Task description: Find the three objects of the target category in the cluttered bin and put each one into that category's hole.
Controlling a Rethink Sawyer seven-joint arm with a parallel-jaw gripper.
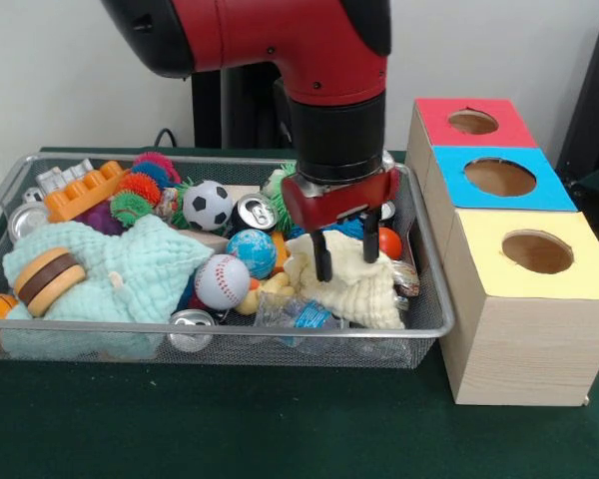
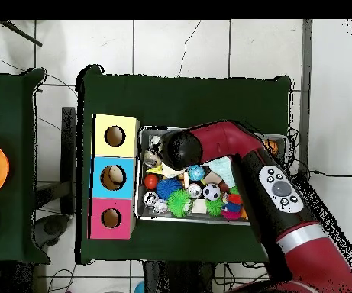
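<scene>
Search step, nothing sorted as far as could be judged. The gripper point(image 1: 343, 254) hung low over the right end of the bin point(image 1: 10, 185), its two dark fingers point(image 1: 322, 257) parted by a moderate gap and empty, tips at or just above the pale yellow cloth point(image 1: 364, 289); contact could not be told. The bin sat on the green table point(image 1: 280, 429), just beside the three wood-grain boxes point(image 1: 519, 339) on its right in the front view, apparently touching the yellow-topped one. Its long axis ran left-right across the front view, parallel to the table edge, open side up.

Target category unknown from these views. Balls looked like one candidate set: soccer ball point(image 1: 208, 205), baseball point(image 1: 223, 280), globe ball point(image 1: 252, 251), orange ball point(image 1: 389, 242). Cans were another: silver can point(image 1: 256, 211) and can point(image 1: 192, 329).

Next move probably called for closing on the cloth and lifting it aside to uncover whatever lay beneath, or shifting toward a ball. The mint cloth point(image 1: 130, 269) covered much of the left end.
</scene>
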